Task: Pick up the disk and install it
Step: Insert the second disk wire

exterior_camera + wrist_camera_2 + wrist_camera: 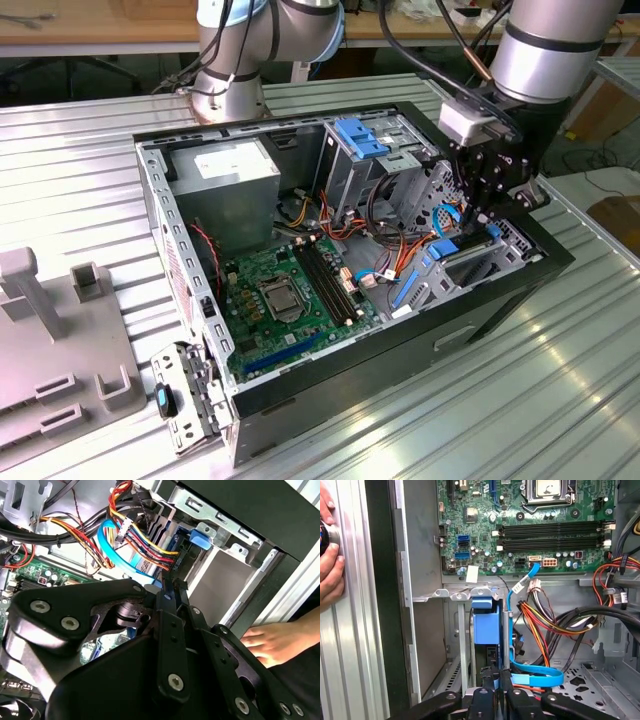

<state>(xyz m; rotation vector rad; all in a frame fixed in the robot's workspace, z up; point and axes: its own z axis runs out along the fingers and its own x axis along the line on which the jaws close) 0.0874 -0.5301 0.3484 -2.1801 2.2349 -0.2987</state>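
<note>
1. Disk (486,625) sits partly inside the bay at the computer case's (500,290) front corner, long axis running into the slot.
2. We see the gripper (492,677) directly behind it, jaws clamped on its rear edge.

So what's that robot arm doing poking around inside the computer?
The arm's gripper is down inside an open computer case, at the drive bay on the exterior view's right. In the first wrist view the disk, in its blue carrier, stands on edge in the bay slot, with the gripper pinched on its near edge. So the disk is in the slot; whether it is fully seated can't be told. A person's hand rests just outside the case.
</note>
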